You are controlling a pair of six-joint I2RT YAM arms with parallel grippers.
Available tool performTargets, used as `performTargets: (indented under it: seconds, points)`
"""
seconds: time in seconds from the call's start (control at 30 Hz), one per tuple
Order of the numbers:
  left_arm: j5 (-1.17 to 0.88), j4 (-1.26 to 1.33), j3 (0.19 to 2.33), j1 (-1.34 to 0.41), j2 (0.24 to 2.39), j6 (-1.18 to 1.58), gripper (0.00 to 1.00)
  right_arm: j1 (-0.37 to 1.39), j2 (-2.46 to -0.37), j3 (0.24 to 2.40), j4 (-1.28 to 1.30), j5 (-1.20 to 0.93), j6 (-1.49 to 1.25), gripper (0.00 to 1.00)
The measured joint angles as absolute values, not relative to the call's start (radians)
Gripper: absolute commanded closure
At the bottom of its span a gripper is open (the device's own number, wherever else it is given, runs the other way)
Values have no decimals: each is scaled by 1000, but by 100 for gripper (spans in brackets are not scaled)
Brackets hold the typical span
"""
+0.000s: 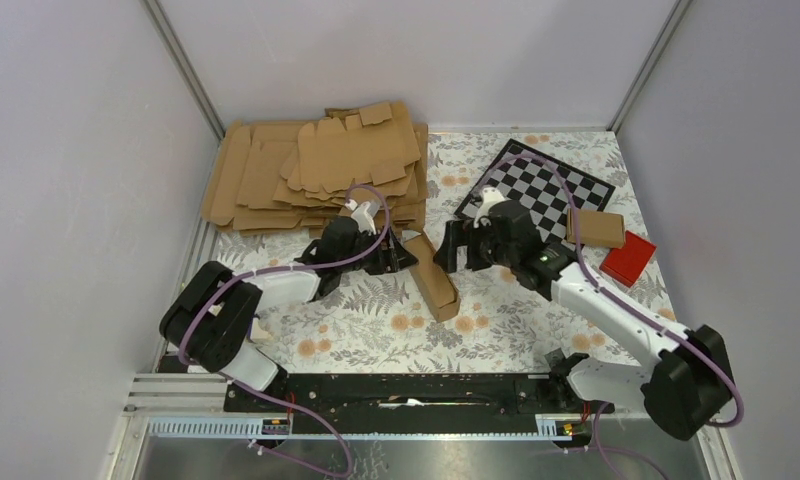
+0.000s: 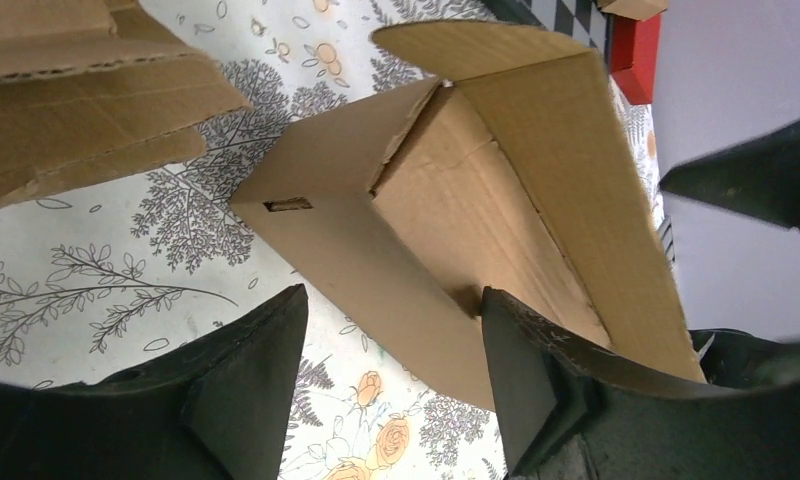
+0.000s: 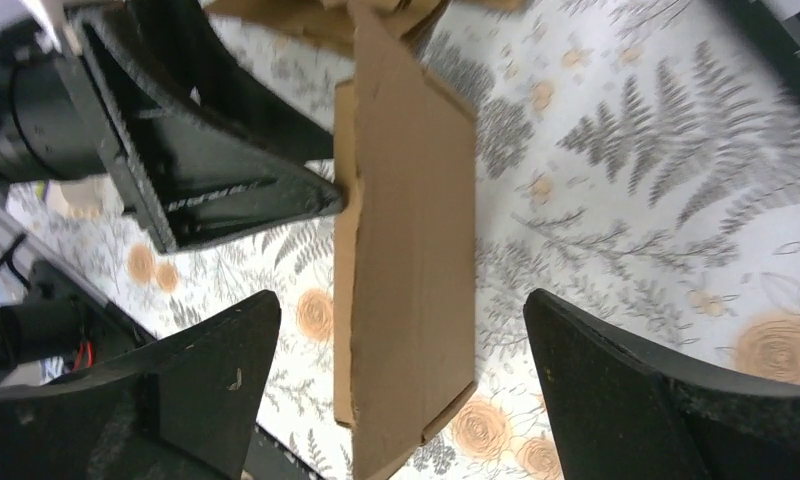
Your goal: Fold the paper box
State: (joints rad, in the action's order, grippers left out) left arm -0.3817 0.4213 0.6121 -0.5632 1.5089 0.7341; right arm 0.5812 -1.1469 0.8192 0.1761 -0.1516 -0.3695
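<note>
The paper box [image 1: 436, 280], a slim brown carton, lies on the floral cloth between my two grippers. In the left wrist view the paper box [image 2: 456, 230] shows an open end with a raised flap. My left gripper [image 2: 391, 300] is open; one fingertip [image 2: 496, 310] touches the box's open edge and the other stands clear over the cloth. In the right wrist view the paper box [image 3: 416, 260] lies lengthwise between the wide-open fingers of my right gripper [image 3: 401, 310], with a gap on both sides. From above, the left gripper [image 1: 406, 252] and right gripper [image 1: 454, 245] flank the box's far end.
A thick stack of brown card sheets [image 1: 316, 170] fills the back left. A chessboard [image 1: 541, 190] lies at the back right, with a small brown carton [image 1: 596, 228] and a red block [image 1: 628, 258] beside it. Grey walls enclose the table.
</note>
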Motion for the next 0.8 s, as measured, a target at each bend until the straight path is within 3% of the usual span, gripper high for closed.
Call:
performTargets:
  seconds: [0.43,0.8]
  points:
    - [-401,427,639,-564,1563,731,39,798,-1404,979,345,-9,-334,1]
    - [-390,321,683,-564,1542,682,34,816,-1441,982,436,70,-291,22]
